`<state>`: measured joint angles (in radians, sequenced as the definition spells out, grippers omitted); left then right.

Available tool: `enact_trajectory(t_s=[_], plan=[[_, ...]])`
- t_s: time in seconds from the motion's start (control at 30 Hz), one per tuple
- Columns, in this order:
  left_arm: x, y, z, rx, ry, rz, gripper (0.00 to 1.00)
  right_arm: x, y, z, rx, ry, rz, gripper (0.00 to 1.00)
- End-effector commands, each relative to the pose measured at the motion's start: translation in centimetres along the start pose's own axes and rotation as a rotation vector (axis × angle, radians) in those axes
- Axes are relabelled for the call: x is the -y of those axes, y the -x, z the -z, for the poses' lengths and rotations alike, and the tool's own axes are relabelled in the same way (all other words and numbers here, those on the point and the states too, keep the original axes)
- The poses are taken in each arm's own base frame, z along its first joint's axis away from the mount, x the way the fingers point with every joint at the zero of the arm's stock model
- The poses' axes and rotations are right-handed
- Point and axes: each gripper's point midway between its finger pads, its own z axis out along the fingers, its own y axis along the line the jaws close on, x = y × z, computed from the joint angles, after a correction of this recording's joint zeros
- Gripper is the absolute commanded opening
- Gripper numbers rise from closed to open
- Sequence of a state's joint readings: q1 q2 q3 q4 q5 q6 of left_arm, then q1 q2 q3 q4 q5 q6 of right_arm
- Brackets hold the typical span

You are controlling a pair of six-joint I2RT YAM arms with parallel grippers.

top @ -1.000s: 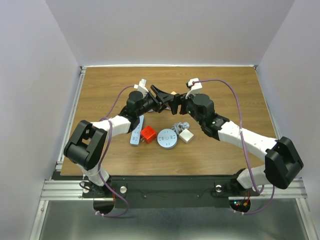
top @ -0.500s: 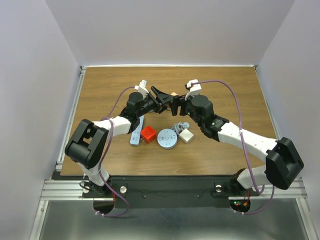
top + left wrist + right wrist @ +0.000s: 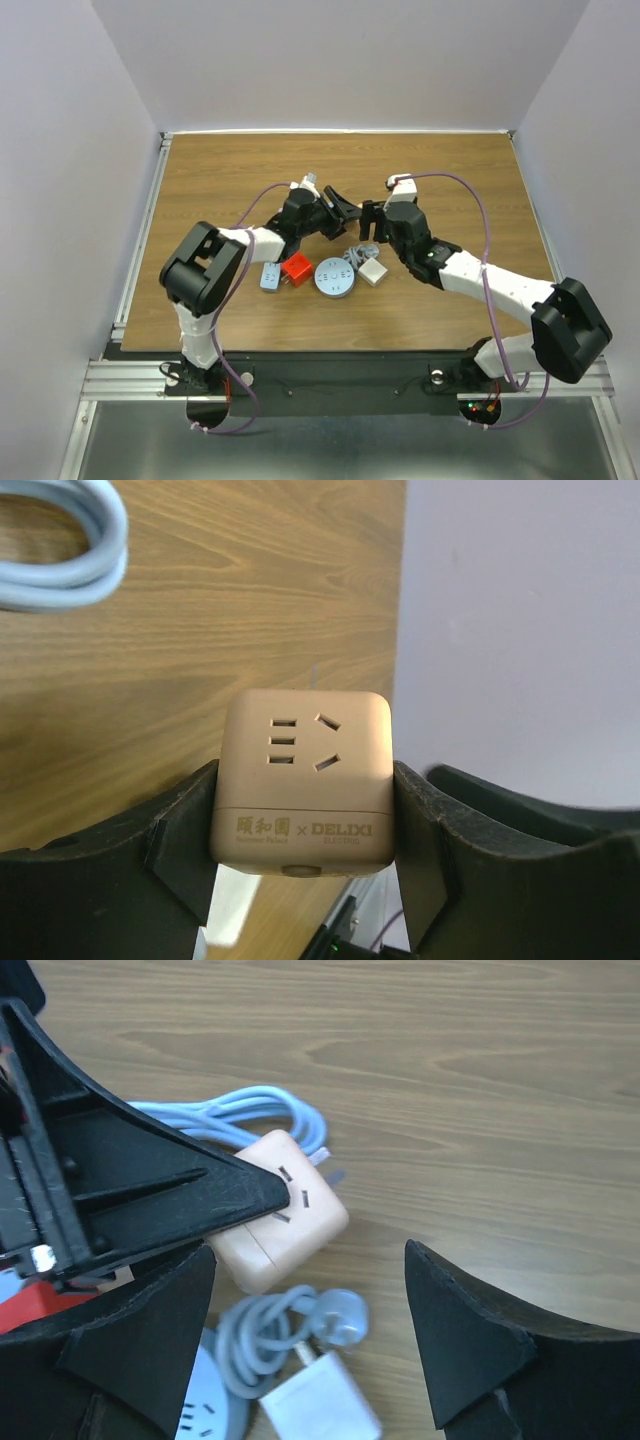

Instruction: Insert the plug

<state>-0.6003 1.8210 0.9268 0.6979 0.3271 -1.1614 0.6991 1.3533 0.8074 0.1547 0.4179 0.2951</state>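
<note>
L gripper [image 3: 305, 825] fingers clamped on both sides of tan cube socket [image 3: 305, 780], slotted face toward wrist cam. R gripper [image 3: 309, 1247] fingers apart, cube ahead of the gap, no contact. Plug [image 3: 338, 1318] w/ pale blue cable [image 3: 250, 1110] lies on table [image 3: 200, 170] just beside cube, next to white adapter [image 3: 325, 1400]. Red block [image 3: 296, 268] and round grey socket [image 3: 333, 277] on cube's base side. Bare wood beyond cube to far edge.
</note>
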Motion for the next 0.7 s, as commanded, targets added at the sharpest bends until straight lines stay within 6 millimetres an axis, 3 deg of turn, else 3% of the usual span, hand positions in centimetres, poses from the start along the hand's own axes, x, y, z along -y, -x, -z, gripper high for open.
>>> enact_trajectory(t_s=[0.0,0.13,0.27,0.5,0.57,0.6,0.67], plan=[[3.0,1.0,-2.2,0.042,-0.065,-0.014,0.00,3.7,2.4,1.3,0.082,-0.150,-0.045,0.82],[3.0,1.3,-4.9,0.040,-0.065,0.007,0.00,4.8,2.1,2.1,0.082,-0.172,-0.066,0.83],[3.1,1.3,-6.4,0.051,-0.062,0.007,0.00,5.5,2.0,2.6,0.085,-0.178,-0.075,0.84],[1.3,0.0,-8.9,-0.010,-0.028,0.027,0.00,6.2,1.2,2.4,0.066,-0.181,-0.089,0.85],[1.0,-0.4,-9.0,-0.023,-0.022,0.028,0.11,6.4,1.0,2.4,0.062,-0.185,-0.092,0.85],[0.9,-0.5,-9.0,-0.026,-0.020,0.026,0.24,6.4,1.0,2.4,0.061,-0.185,-0.098,0.85],[0.8,-0.5,-8.9,-0.028,-0.015,0.020,0.30,6.5,0.8,2.3,0.056,-0.188,-0.099,0.85]])
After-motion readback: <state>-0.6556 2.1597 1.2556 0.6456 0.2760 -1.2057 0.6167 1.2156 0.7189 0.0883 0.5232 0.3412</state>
